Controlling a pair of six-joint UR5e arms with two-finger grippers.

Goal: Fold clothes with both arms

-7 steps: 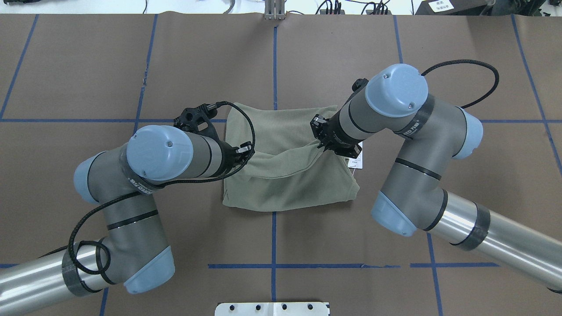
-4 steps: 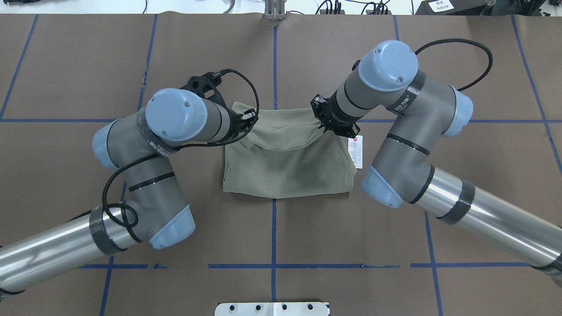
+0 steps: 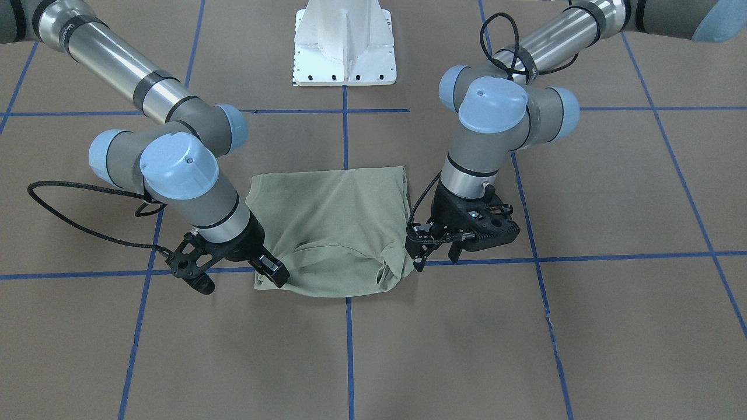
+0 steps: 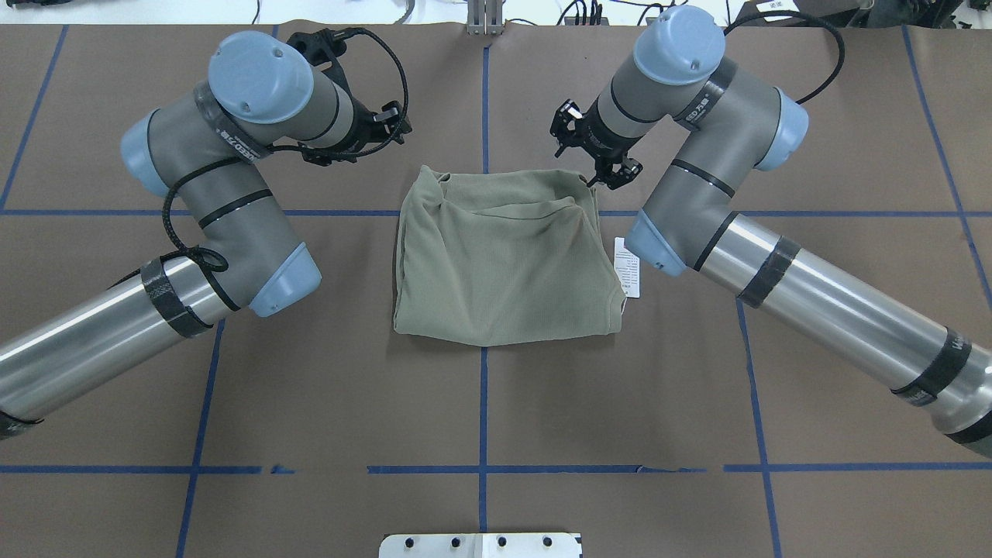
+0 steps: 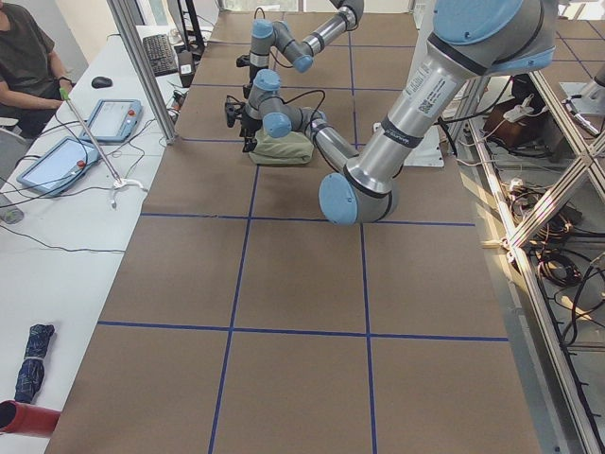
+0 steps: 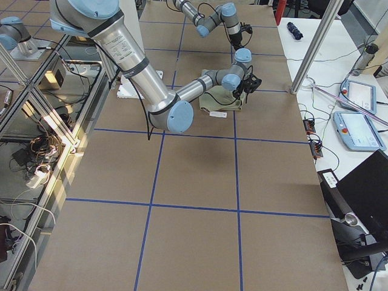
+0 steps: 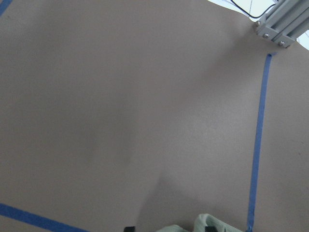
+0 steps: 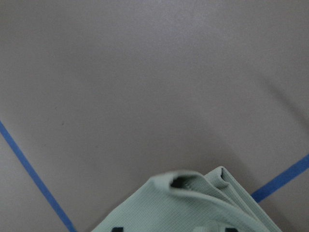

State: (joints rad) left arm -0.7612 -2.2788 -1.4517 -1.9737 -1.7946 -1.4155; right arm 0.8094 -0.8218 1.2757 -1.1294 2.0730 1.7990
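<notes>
looks close to done: has the shirt (image 4: 504,263) doubled into a squarish stack straight out from the base (image 4: 480,545), puckered along the edge farthest from that base, so probably needs only smoothing or one more fold. puts the left gripper (image 3: 435,256) and right gripper (image 3: 273,271) at the two corners farthest from the base, wrists angled down, jaws seemingly apart over the cloth, not clamped.

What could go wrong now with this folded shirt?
The right tool sits at a far corner of the shirt; lifting away might drag the fold open. The far edge is bunched near the left tool, so the fold may stay crooked. The tag sticks out sideways and could snag.
</notes>
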